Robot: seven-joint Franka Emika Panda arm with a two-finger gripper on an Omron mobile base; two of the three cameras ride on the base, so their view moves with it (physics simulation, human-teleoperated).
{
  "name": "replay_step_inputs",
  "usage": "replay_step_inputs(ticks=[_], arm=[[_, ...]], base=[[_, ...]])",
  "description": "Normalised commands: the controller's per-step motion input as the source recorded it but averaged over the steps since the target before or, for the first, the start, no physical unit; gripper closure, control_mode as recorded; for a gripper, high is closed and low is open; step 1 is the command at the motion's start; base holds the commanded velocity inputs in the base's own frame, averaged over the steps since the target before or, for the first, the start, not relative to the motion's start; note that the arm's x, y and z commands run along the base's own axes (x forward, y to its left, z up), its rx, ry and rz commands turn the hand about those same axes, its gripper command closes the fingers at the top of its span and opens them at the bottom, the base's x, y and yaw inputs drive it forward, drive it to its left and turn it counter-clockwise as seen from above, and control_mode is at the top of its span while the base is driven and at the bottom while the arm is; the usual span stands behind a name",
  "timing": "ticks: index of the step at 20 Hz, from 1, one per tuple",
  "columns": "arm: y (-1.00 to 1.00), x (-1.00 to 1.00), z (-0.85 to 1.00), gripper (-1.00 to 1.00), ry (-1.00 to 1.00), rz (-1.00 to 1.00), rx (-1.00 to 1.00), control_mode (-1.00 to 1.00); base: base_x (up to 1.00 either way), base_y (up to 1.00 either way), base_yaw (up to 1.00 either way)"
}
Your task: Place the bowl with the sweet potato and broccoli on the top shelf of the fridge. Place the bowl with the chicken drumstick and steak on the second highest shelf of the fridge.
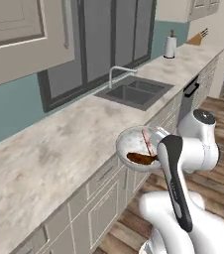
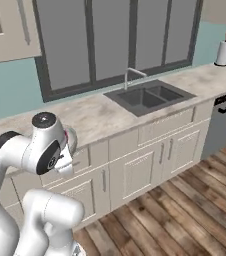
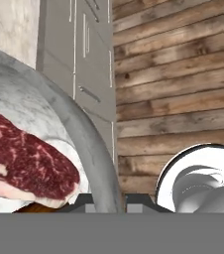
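Kitchen cabinets and plank floor (image 3: pixel 183 74) pass under us. Nearest, our gripper (image 3: pixel 106 201) is clamped on the rim of the whitish bowl (image 1: pixel 134 144), held in the air just off the counter (image 1: pixel 44 158) edge, with the steak (image 3: pixel 25 158) and chicken drumstick (image 1: pixel 141 158) inside. Farther along the counter are the sink (image 1: pixel 134 92) and paper towel roll (image 1: pixel 170 47). We judge the carry needs a level bowl and a firm grip while we turn toward the fridge's second highest shelf.

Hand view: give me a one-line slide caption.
Gripper shut on the rim of the bowl holding the steak, above cabinet fronts and plank floor.
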Motion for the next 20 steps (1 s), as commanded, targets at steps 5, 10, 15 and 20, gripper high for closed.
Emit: replay_step_inputs(ticks=[5,10,15,20], arm=[[0.00,0.00,0.00,1.00,0.00,0.00,0.00,1.00],[0.00,0.00,0.00,1.00,0.00,0.00,0.00,1.00],[0.00,0.00,0.00,1.00,0.00,0.00,0.00,1.00],[0.00,0.00,0.00,1.00,0.00,0.00,0.00,1.00]], base=[[0.00,-0.60,-0.72],[0.00,-0.65,-0.72],[0.21,-0.74,-0.65],[0.94,-0.82,-0.29]])
